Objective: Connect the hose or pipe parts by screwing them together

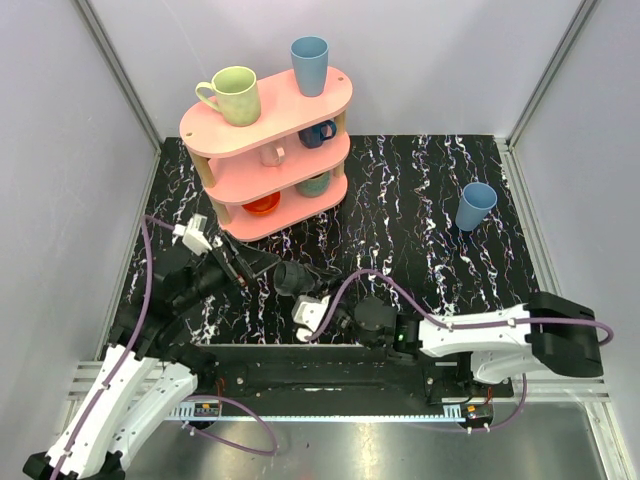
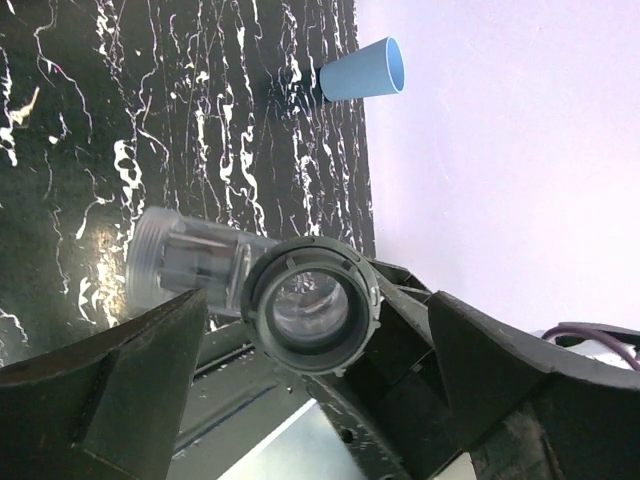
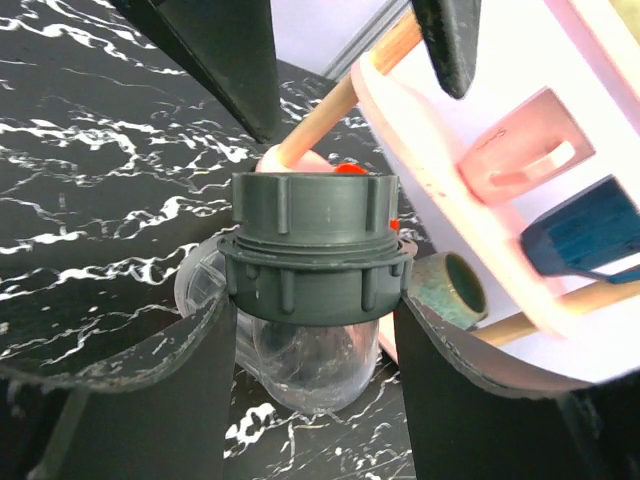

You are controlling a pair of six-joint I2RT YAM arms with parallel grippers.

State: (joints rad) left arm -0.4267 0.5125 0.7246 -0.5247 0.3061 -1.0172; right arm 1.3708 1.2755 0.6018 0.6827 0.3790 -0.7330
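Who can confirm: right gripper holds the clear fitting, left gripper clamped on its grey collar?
Wrong on the left gripper: it is open, not clamped on the grey collar, per the right wrist view. The right gripper does hold the clear fitting.

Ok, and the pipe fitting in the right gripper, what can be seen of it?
The pipe fitting is a dark grey ribbed collar, plastic by its look, seated on a clear body that bends off to a ridged end. The bore is hollow. The right gripper clamps it by the collar, whose mouth faces the left gripper, open on either side and not touching. How far it is threaded cannot be told.
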